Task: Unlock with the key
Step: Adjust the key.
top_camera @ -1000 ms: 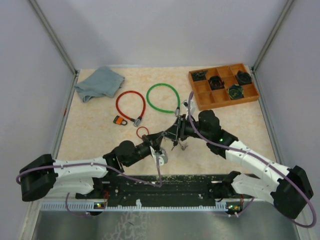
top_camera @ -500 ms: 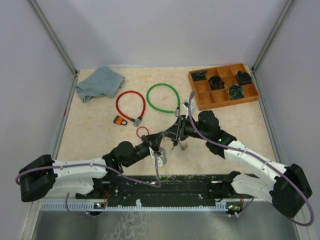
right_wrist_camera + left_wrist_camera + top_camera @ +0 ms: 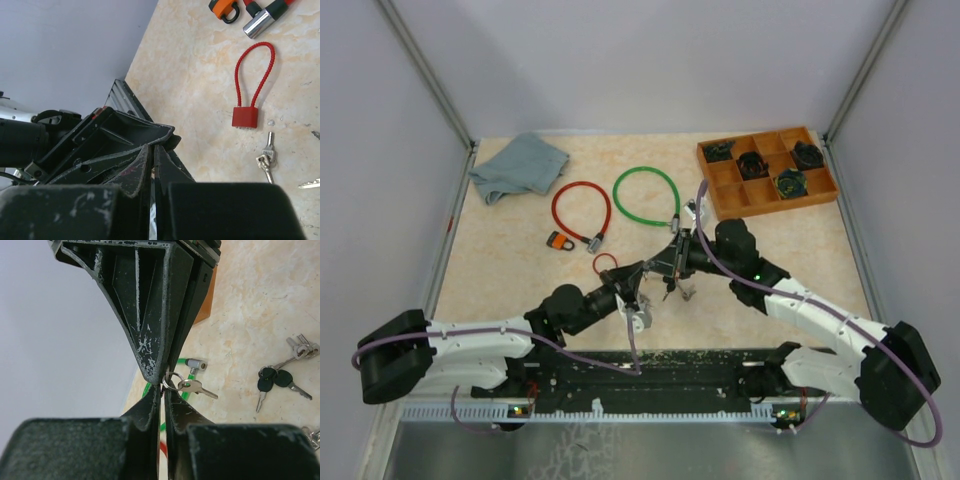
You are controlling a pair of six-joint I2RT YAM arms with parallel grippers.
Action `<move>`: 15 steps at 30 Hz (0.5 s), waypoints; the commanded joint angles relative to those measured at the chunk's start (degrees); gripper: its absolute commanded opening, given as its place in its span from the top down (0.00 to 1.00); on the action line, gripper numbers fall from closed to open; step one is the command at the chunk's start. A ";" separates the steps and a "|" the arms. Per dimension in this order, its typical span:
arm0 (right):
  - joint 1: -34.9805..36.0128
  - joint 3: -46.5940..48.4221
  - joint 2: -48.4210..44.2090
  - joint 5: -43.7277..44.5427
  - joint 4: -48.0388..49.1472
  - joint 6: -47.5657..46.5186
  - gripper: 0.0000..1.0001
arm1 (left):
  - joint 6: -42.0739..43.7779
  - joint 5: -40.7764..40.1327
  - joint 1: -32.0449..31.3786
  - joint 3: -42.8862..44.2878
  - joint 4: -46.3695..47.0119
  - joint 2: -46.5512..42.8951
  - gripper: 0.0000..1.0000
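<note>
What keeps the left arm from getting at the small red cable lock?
Probably yes, once freed. The red cable lock lies on bare table close beside the left tool, nothing over it. That tool is shut, tip to tip with the right tool, a key ring hanging where they meet.

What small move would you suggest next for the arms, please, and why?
Probably ease the left claw open: it and the right claw both look shut, tip to tip, on the key ring, its silver key dangling, so one must let go.
</note>
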 commanded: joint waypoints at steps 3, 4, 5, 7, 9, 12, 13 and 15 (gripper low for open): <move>0.12 0.42 -1.16 -3.02 4.74 1.20 1.00 | 0.05 -0.63 -0.05 -0.41 4.13 0.62 0.83; -0.01 0.34 -1.56 -2.75 4.96 1.14 1.00 | 0.06 -0.73 -0.02 -0.52 4.36 0.63 0.80; -0.21 0.24 -2.01 -2.49 5.18 1.04 1.00 | 0.05 -0.81 -0.04 -0.62 4.39 0.56 0.76; -0.57 0.06 -3.01 -1.76 5.57 0.39 1.00 | -0.17 -0.83 0.02 -0.74 4.39 0.23 0.72; -0.85 -0.07 -4.09 -0.82 5.72 -0.38 1.00 | -0.44 -0.83 -0.05 -0.96 4.63 0.03 0.71; -0.96 -0.57 -5.28 0.61 6.44 -1.77 1.00 | -1.04 -0.91 -0.04 -1.18 4.76 -0.07 0.69; -1.03 -0.83 -5.57 0.94 6.91 -2.22 1.00 | -1.35 -0.91 -0.05 -1.18 4.66 -0.13 0.67; -1.10 -1.53 -6.19 1.91 7.38 -3.31 1.00 | -2.23 -0.79 -0.05 -1.44 4.74 -0.45 0.66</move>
